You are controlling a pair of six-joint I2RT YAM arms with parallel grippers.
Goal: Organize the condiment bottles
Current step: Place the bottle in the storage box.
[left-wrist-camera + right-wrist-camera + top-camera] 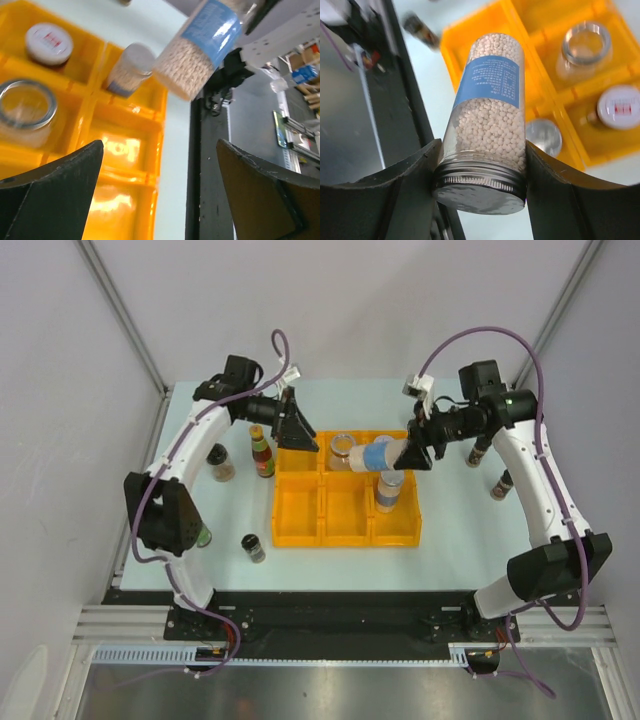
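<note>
While the right gripper (pixel 480 172) clamped the silver-lidded, blue-labelled clear jar of white beads (pixel 490 100) at its lid, its long axis ran out ahead of the jaws — base outward, over the yellow-orange plastic tray (pixel 485 22) below; the left gripper (pixel 160 145) gaped empty.

right gripper (pixel 482 165): I see both dark fingers (pixel 400 195) pressed against the sides of the blue-labelled jar (pixel 490 85), just above its lid.
blue-labelled jar: clear, filled with small white beads; silver screw lid nearest my camera, base pointing away.
tray (pixel 540 20): yellow-orange, upper right of my view.
in the tray: clear jar (pixel 585 47) with a silver rim; white-topped jar (pixel 620 107) with red marks; silver-lidded jar (pixel 543 136), partly hidden.
table (pixel 427 85): dark bottle (pixel 422 30) at top left, too blurred to read.
</note>
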